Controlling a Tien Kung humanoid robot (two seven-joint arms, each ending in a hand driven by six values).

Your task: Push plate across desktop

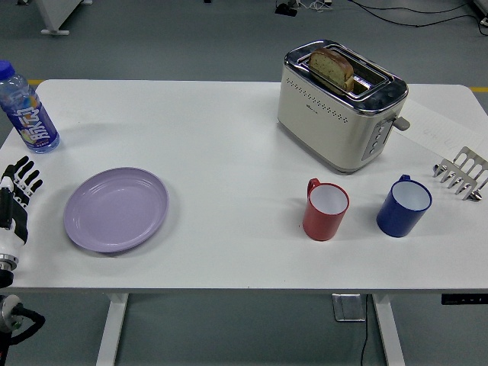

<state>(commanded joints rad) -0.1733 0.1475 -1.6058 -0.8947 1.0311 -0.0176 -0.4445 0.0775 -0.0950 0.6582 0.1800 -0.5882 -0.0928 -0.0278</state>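
A lilac plate (116,209) lies flat on the white table (229,160) at the near left. My left hand (18,192) is at the table's left edge, a short way left of the plate and apart from it. Its black-and-white fingers are spread and hold nothing. My right hand is out of view.
A blue-labelled bottle (24,109) stands at the far left. A cream toaster (339,103) holding a slice of bread stands at the back right. A red mug (325,210) and a blue mug (403,206) stand near right, with a metal rack (461,174) at the right edge.
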